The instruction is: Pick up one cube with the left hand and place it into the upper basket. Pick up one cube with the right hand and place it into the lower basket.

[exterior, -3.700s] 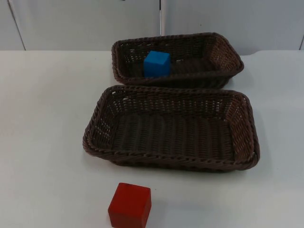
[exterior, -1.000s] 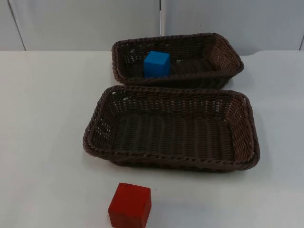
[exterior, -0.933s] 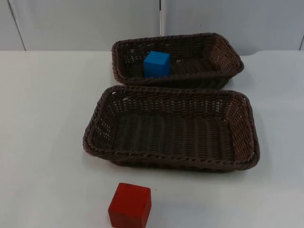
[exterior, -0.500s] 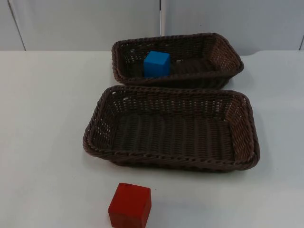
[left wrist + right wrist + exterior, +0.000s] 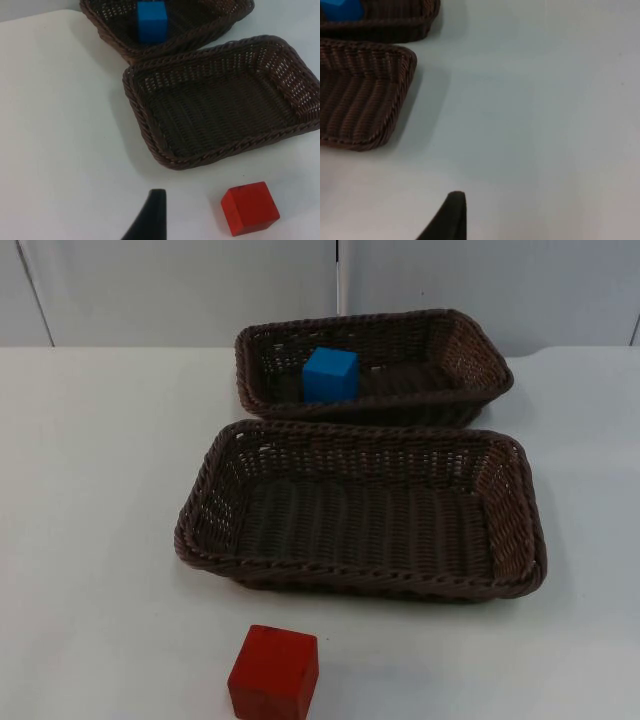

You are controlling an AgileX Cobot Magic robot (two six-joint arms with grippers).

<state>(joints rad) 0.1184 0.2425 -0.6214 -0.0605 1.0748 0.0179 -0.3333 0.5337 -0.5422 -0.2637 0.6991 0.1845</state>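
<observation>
Two woven brown baskets sit on the white table, one behind the other. The upper basket lies toward the top centre of the top view, just in front of the grey partition wall, and the blue cube rests inside it near its left end. The lower basket fills the middle of that frame, its far rim close beside the near rim of the upper one; its woven floor is bare. The red cube stands on the table at the bottom edge of the top view, just left of centre, a little apart from the lower basket's near rim.

From the left wrist camera I see both baskets, the blue cube inside the upper basket, the lower basket beside it, and the red cube on the table outside the lower basket's rim. One black fingertip of the left gripper hangs above bare table, near the red cube but not touching it; whether it is released or clenched I cannot tell.

The right gripper hangs over bare table beside a corner of the lower basket, with the upper basket and a sliver of blue cube beyond. Its grip I cannot tell either.
</observation>
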